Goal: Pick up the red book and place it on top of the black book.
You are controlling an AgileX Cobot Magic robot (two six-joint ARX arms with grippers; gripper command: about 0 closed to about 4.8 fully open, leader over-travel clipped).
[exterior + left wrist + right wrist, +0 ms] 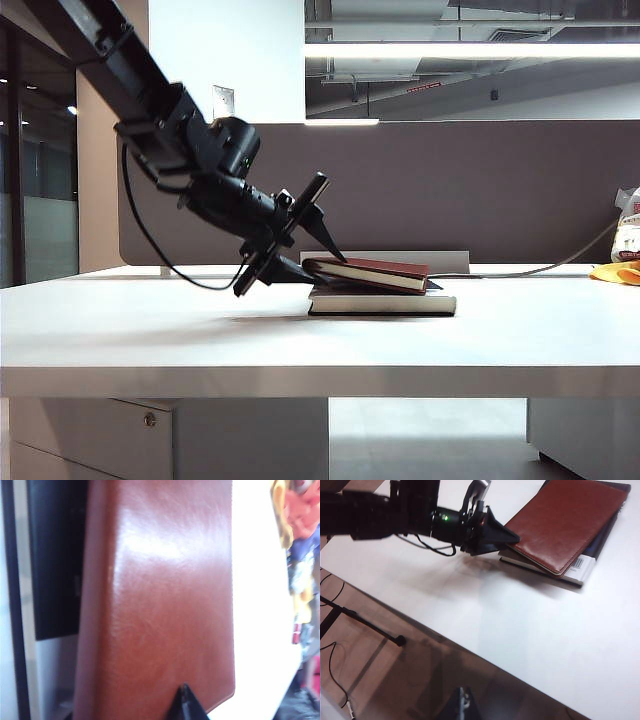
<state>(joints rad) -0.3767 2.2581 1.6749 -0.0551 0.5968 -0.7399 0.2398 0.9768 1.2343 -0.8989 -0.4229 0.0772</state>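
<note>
White table (200, 340) fills the foreground, and everything else is placed from the black book (382, 303), which lies flat near the table's middle. Resting on it is the red book (372, 272), its far end touching the black cover and its near end raised, so it sits tilted and slightly askew. At that raised end the left gripper (318, 262) clamps the red book by its edge, one finger (189, 705) over the cover, one beneath. The right gripper (462, 705) hangs well away from the black book, above the table's front edge; only a dark tip shows, and its jaws are shut on nothing. To finish well, lower the held end gently until both covers lie flush, square the edges, then release and withdraw level.
</note>
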